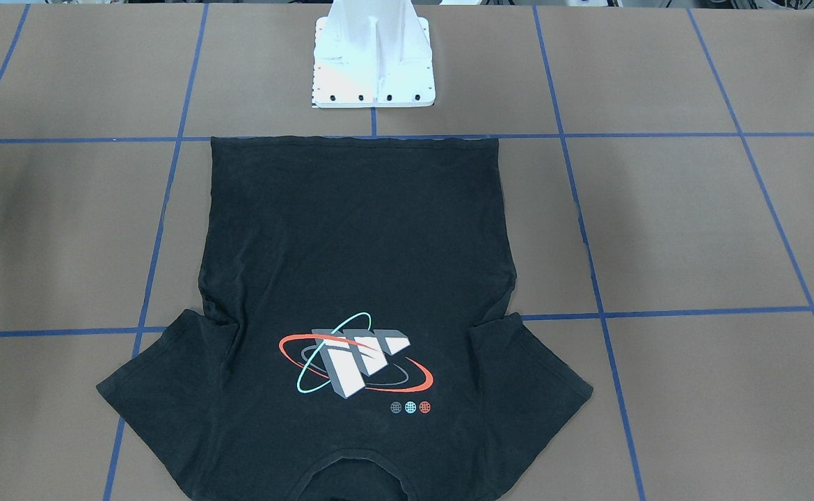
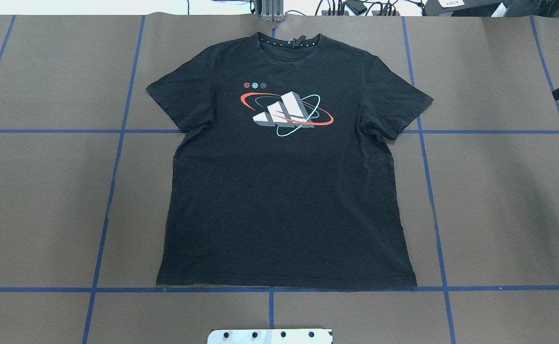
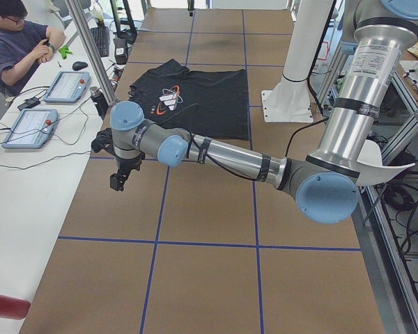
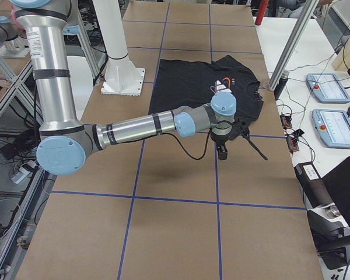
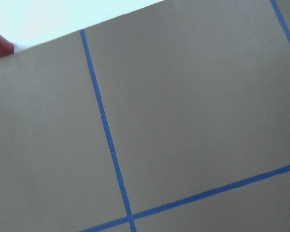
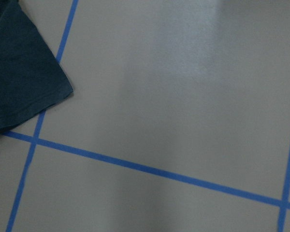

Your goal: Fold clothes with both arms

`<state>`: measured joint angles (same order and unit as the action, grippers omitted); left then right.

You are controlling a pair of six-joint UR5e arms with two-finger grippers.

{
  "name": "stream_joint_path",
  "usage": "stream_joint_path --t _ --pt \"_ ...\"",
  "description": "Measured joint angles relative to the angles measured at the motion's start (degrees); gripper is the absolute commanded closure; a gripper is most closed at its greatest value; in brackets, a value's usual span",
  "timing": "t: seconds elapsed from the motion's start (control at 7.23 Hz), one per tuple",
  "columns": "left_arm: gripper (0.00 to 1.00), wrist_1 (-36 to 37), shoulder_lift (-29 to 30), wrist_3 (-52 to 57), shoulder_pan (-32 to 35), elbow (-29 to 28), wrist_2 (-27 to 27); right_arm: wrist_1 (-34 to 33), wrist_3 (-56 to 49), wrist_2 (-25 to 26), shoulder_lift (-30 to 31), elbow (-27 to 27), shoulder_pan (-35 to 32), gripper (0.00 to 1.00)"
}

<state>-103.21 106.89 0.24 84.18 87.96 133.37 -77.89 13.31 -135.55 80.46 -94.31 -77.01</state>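
The black T-shirt (image 2: 284, 191) lies spread flat and face up in the middle of the table, collar away from the robot's base and both sleeves out. Its chest graphic (image 1: 355, 362) shows fully. The near left arm (image 3: 230, 156) reaches out high over bare table, well to the side of the shirt (image 3: 195, 97). Its left gripper (image 3: 118, 182) points down, and it is open. The right arm (image 4: 140, 125) holds the right gripper (image 4: 221, 153) above the table just beside a sleeve, state unclear. A sleeve corner (image 6: 19, 72) shows in the right wrist view.
The white base pedestal (image 1: 373, 62) stands just behind the shirt's hem. Blue tape lines (image 2: 279, 289) grid the brown table cover. A side bench holds control tablets (image 3: 31, 126) with a seated person (image 3: 14, 42) beside them. A red object (image 3: 3, 306) lies at the bench's near end.
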Motion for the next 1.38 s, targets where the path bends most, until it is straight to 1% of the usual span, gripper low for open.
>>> stream_joint_path --t 0.28,0.41,0.55,0.69,0.83,0.97,1.11,1.38 --pt "0.0 -5.08 1.87 -5.11 -2.05 -1.71 0.83 3.41 1.6 1.1 -5.82 4.84 3.14 0.01" --pt "0.0 -7.56 2.28 -6.94 -3.11 -3.02 0.85 5.68 2.21 2.19 -7.36 6.27 4.99 0.02" --pt "0.0 -10.04 2.47 -9.51 -3.8 -4.39 0.84 9.28 4.3 5.46 -8.04 7.15 7.71 0.01" --pt "0.0 -13.34 2.47 -13.51 -4.39 -5.59 0.84 13.33 7.87 10.36 -8.88 8.33 10.85 0.01" --pt "0.0 -17.14 2.44 -16.88 -4.9 -7.09 0.84 16.49 10.88 13.48 -10.49 10.71 12.9 0.02" --pt "0.0 -20.38 2.46 -18.69 -5.19 -8.75 0.81 19.0 13.07 14.42 -12.46 13.86 13.93 0.09" --pt "0.0 -22.21 2.55 -19.55 -5.39 -9.91 0.74 22.23 14.65 14.59 -14.77 17.9 14.62 0.09" --pt "0.0 -23.23 2.93 -21.18 -5.68 -10.63 0.6 29.94 16.39 14.65 -19.15 26.98 15.97 0.04"
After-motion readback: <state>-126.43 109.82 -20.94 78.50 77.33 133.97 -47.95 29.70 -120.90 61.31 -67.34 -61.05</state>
